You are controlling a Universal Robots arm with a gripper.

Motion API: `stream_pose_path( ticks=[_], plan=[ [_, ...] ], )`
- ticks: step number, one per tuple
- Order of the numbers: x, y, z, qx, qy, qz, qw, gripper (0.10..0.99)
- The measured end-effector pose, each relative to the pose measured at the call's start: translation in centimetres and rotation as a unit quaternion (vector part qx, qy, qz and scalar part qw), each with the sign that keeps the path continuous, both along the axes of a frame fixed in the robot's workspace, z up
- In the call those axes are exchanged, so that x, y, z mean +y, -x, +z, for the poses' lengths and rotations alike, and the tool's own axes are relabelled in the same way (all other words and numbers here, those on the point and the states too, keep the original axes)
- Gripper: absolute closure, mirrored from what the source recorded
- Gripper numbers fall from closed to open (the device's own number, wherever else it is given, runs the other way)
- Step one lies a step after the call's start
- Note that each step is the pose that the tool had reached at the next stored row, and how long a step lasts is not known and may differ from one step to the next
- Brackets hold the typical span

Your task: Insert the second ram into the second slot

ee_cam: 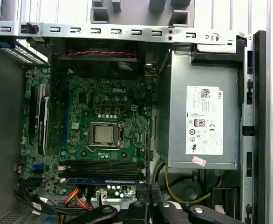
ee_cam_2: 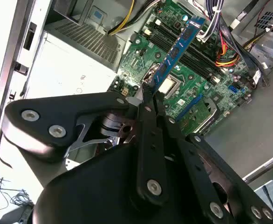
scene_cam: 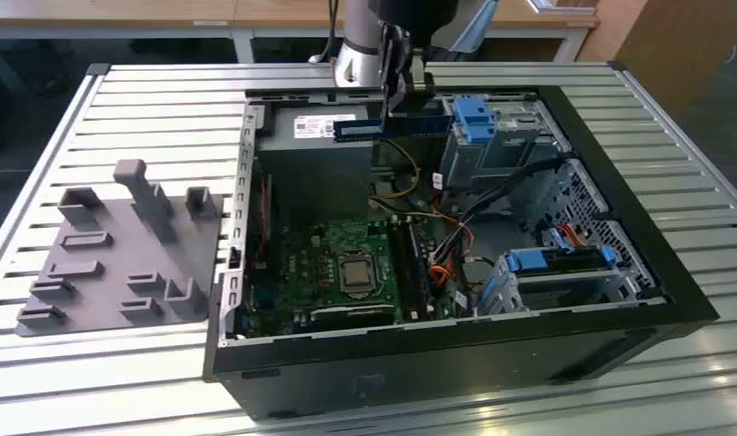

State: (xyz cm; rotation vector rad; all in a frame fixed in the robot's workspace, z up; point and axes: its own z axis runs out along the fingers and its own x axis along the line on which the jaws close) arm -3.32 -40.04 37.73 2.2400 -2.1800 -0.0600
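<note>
Slatted metal table [scene_cam: 162, 109] under open black computer case [scene_cam: 465, 350], we see black gripper [scene_cam: 401, 107] clamped on thin blue-green ram stick [scene_cam: 365, 129], held above the case, apart from green motherboard [scene_cam: 313, 263].

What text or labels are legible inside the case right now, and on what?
Power supply label: print and symbols too small to read.
Pale label on the second ram, held in the gripper: too small to read.
Motherboard markings: too small to read.
Nothing can be quoted reliably.
</note>
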Motion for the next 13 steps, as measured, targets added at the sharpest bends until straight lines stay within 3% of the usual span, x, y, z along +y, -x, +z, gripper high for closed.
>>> stream_pose_path(
  ticks=[7,13],
  plan=[
    [0.01,0.0,-0.04,0.0,0.0,-0.007,1.0,0.949],
    [0.01,0.0,-0.16,0.0,0.0,-0.061,0.9981,0.949]
  ],
)
